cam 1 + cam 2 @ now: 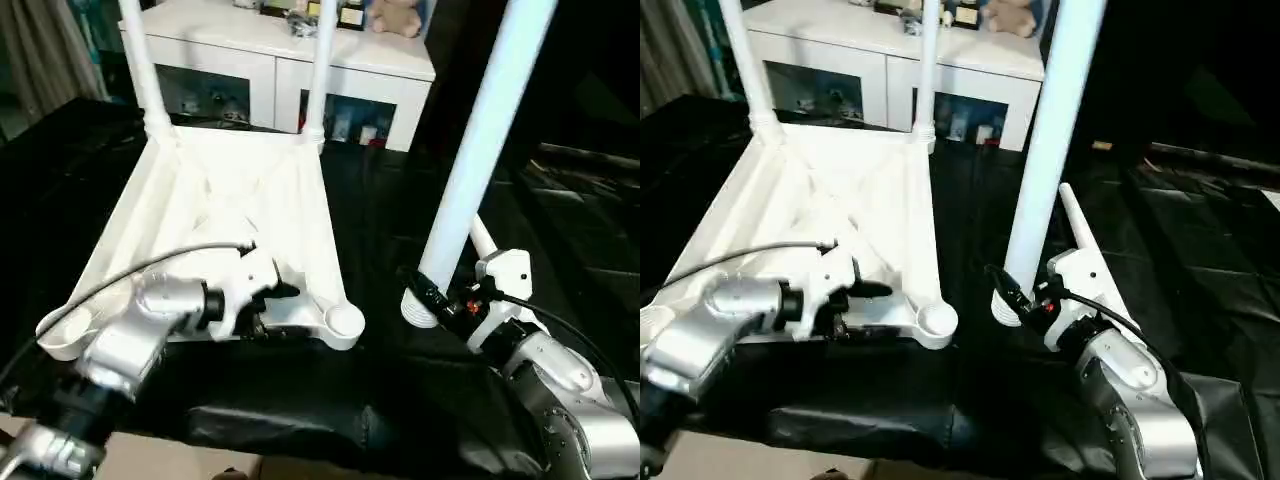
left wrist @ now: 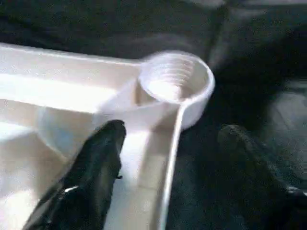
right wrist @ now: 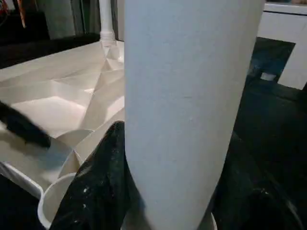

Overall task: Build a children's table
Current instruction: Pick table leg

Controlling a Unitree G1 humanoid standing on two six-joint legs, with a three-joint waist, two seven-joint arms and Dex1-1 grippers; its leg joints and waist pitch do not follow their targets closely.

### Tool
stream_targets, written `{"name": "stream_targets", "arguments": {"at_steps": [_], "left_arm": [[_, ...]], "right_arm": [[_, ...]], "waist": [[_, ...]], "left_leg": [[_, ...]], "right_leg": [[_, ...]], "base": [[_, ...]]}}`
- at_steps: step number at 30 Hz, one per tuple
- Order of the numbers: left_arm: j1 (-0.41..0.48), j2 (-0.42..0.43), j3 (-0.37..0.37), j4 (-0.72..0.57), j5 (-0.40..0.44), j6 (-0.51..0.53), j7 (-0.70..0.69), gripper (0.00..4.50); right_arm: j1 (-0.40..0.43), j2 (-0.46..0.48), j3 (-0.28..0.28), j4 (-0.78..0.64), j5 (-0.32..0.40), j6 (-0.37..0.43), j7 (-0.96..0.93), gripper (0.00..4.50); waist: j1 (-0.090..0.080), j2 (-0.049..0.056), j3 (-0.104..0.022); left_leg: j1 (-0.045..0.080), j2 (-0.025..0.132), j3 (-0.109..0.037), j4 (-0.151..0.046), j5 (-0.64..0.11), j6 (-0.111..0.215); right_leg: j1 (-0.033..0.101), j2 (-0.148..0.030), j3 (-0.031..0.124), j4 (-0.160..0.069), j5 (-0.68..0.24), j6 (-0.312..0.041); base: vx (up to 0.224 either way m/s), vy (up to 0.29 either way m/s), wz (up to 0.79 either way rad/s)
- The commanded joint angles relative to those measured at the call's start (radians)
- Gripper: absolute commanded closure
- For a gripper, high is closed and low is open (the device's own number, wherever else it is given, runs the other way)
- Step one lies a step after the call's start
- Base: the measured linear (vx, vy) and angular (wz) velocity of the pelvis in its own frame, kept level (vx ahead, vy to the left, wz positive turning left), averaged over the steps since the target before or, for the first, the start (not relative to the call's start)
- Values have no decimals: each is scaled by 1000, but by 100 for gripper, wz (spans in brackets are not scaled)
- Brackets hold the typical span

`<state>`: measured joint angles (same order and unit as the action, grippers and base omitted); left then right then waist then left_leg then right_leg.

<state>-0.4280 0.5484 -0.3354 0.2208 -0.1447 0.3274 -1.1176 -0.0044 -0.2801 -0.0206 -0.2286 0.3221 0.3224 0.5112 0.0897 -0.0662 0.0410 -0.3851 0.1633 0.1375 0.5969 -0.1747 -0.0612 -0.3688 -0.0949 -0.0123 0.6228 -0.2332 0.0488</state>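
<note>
Children's table (image 1: 235, 215) upside down, centre-left of frame, two legs fitted at far corners. Left gripper (image 2: 168, 167) spread open astride near rim beside empty socket (image 2: 176, 84). Right gripper (image 3: 168, 191) clamped on loose leg (image 1: 480, 150), upright, right of centre.

- Your two head cameras look forward and down from above the silver forearms, side by side, onto the upturned children's table (image 1: 240, 215) on the black-covered work table (image 1: 60, 190), with a white cabinet (image 1: 290, 75) at the far edge.
- Both eyes share almost the same scene, slightly shifted sideways.
- Your left wrist camera sits very close, looking along the left gripper (image 2: 172, 177) at one empty corner socket (image 2: 176, 84), the same near socket (image 1: 344, 322) seen from the head.
- Your right wrist camera sits closer still, looking along the right gripper (image 3: 177, 191) at the loose leg (image 3: 192, 96), with the tabletop's ribbed underside behind.
</note>
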Motion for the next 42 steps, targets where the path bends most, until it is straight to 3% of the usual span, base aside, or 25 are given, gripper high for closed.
{"name": "stream_targets", "arguments": {"at_steps": [1,4,8,9,13,16,22,25,34,38,42], "left_arm": [[-30,15,-26,13,13,6,-43,128],[-28,42,-39,-6,-4,44,-91,151],[-27,50,-38,-13,-1,51,-99,184],[-42,33,-23,20,25,27,-58,201],[-49,31,-20,34,34,22,-50,226],[-46,42,-21,27,36,28,-60,251],[-33,71,-35,4,38,61,-96,287],[-21,84,-33,-8,41,73,-99,323],[-10,79,-35,-4,53,66,-84,397],[3,64,-46,-6,66,63,-67,408],[9,64,-57,-10,80,56,-59,447]], "right_arm": [[-10,-11,-2,-5,11,8,9,263],[-2,-12,-2,-11,9,9,13,263],[2,-12,-1,-12,10,8,11,263],[2,-8,3,-10,10,6,9,263],[1,-3,9,-7,10,4,13,263],[1,0,13,-4,8,2,14,263],[7,1,15,-1,5,-4,14,263],[11,0,16,-2,5,-5,12,263],[5,3,16,5,4,-7,12,263],[-1,13,19,10,21,1,15,263],[-4,18,16,11,33,8,17,263]], "waist": [[2,18,-43],[4,23,-47],[6,21,-53],[8,19,-54],[12,19,-58],[10,23,-56],[7,26,-47],[9,30,-45],[12,29,-47],[12,29,-45],[13,29,-44]], "left_leg": [[25,44,-9,-107,-462,-70],[21,47,-3,-105,-402,-63],[19,48,4,-99,-340,-50],[16,48,8,-94,-285,-38],[15,45,14,-85,-174,-11],[19,46,14,-87,-203,-15],[27,51,14,-98,-334,-44],[27,53,12,-101,-358,-55],[24,51,14,-99,-317,-48],[25,52,14,-100,-336,-50],[25,53,12,-103,-359,-53]], "right_leg": [[0,-45,19,-92,-329,-147],[3,-42,18,-81,-253,-162],[7,-39,17,-72,-165,-182],[10,-35,17,-65,-89,-197],[19,-30,14,-52,61,-217],[18,-30,14,-54,30,-221],[7,-32,19,-69,-141,-208],[5,-33,19,-72,-174,-200],[6,-31,19,-68,-121,-203],[4,-32,19,-70,-143,-202],[3,-35,21,-76,-198,-185]], "base": [[0,0,0],[0,0,0],[27,-11,-2],[57,-23,-4],[39,-11,-2],[0,0,0],[0,0,0],[0,0,0],[0,0,0],[0,0,0],[0,0,0]]}}
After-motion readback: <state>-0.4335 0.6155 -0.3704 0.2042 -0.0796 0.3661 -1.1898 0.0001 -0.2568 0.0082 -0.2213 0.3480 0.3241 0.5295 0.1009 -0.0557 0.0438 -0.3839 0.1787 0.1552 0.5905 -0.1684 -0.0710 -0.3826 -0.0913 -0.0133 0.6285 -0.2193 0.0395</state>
